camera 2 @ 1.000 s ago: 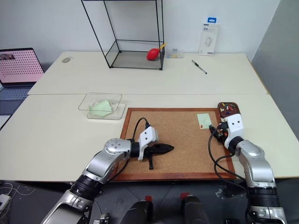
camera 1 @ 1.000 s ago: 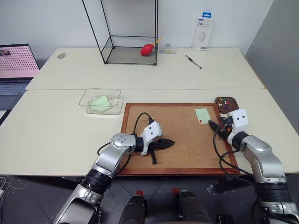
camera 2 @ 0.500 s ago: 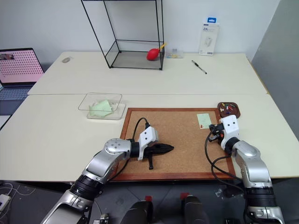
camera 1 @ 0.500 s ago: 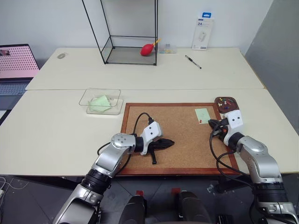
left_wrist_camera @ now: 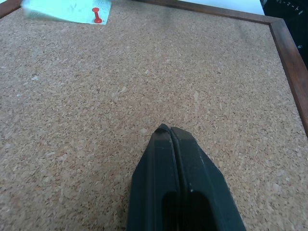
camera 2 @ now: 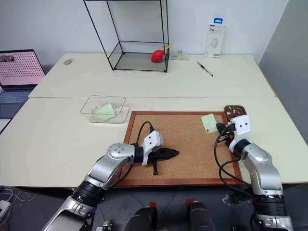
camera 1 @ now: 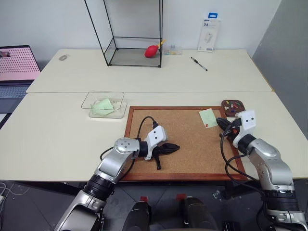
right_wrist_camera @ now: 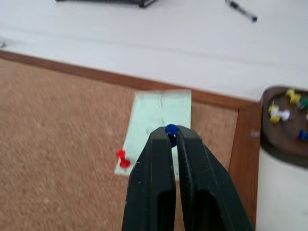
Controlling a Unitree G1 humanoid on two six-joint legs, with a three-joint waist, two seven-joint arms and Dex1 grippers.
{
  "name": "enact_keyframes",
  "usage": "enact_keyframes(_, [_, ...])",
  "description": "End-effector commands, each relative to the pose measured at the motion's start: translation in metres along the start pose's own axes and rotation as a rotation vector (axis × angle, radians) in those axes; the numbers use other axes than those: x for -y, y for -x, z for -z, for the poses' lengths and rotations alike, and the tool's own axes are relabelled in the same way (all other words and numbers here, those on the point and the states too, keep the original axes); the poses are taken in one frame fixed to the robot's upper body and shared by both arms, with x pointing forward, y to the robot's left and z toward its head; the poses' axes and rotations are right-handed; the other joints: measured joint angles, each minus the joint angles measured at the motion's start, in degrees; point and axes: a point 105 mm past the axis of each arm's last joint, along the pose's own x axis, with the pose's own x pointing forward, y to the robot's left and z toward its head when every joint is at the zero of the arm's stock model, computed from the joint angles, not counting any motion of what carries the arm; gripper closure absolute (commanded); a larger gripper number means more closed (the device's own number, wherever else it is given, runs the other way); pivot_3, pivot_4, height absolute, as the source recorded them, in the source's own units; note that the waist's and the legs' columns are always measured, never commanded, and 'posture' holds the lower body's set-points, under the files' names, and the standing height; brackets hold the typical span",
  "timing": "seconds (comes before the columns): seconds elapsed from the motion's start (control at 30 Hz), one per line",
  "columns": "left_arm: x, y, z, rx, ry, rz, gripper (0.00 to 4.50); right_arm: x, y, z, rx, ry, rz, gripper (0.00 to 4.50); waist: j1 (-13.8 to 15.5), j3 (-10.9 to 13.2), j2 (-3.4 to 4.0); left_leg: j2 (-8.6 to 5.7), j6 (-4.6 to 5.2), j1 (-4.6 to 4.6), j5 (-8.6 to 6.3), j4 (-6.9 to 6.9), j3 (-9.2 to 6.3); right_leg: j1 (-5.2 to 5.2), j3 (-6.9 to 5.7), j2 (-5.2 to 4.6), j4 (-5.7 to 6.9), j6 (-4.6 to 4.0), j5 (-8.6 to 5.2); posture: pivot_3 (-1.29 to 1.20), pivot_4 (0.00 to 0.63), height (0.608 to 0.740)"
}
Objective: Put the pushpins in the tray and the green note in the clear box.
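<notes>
My right gripper point(right_wrist_camera: 171, 133) is shut on a small blue pushpin point(right_wrist_camera: 171, 129), held just above the green note point(right_wrist_camera: 159, 113) on the corkboard. A red pushpin point(right_wrist_camera: 123, 160) still pins the note's near corner. The dark brown tray point(right_wrist_camera: 276, 149), with several pins in it, sits just off the board's far right corner, beside the right gripper point(camera 1: 222, 122). The clear box point(camera 1: 91, 97) stands left of the board with a wrinkly pale green sheet in it. My left gripper point(left_wrist_camera: 169, 131) is shut and empty, low over the middle of the board.
The wood-framed corkboard point(camera 1: 185, 132) lies at the table's front. At the back stand a black-framed glass case point(camera 1: 107, 45) holding a red object point(camera 1: 152, 50), a pen point(camera 1: 198, 63) and a white package point(camera 1: 209, 35). A laptop point(camera 1: 17, 65) sits at far left.
My right gripper shut on the blue pushpin at the note and rose a little with it. The left arm has stayed where it was.
</notes>
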Motion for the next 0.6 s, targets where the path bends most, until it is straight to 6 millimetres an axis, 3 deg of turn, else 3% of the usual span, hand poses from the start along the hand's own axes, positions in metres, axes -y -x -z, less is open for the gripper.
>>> enact_keyframes(0.03, [0.009,-0.001,0.022,-0.079,0.047,0.033,4.5,0.002,0.002,-0.018,0.062,0.002,0.004,4.44,0.0,0.0,0.0,0.0,0.0,0.0,0.0,0.0,0.0,0.0,0.0,0.0,0.0,0.0,0.0,0.0,0.15,0.74])
enact_keyframes(0.17, [0.009,-0.001,0.022,-0.079,0.047,0.032,4.5,0.011,0.003,-0.023,0.078,-0.007,0.04,4.44,0.0,0.0,0.0,0.0,0.0,0.0,0.0,0.0,0.0,0.0,0.01,0.0,0.0,0.0,0.0,0.0,0.15,0.74])
enact_keyframes(0.27, [0.01,-0.001,0.022,-0.08,0.045,0.034,4.5,0.028,-0.001,-0.027,0.068,0.066,0.11,4.44,0.0,0.0,0.0,0.0,0.0,0.0,0.0,0.0,0.01,0.0,0.01,0.0,0.01,0.0,0.0,0.0,0.15,0.74])
enact_keyframes(0.4, [0.01,-0.001,0.022,-0.081,0.043,0.035,4.5,0.056,-0.007,-0.023,0.004,0.241,0.233,4.44,0.1,0.0,0.0,-0.03,0.0,0.01,0.0,0.01,0.04,0.0,0.03,-0.02,0.0,0.0,0.0,0.0,0.15,0.74])
enact_keyframes(0.6, [0.01,-0.002,0.021,-0.081,0.041,0.035,4.5,0.083,-0.018,-0.013,-0.067,0.327,0.328,4.44,0.0,0.0,0.0,-0.01,0.0,0.02,0.0,-0.01,0.04,0.0,0.02,-0.01,0.0,-0.01,0.0,0.0,0.15,0.74])
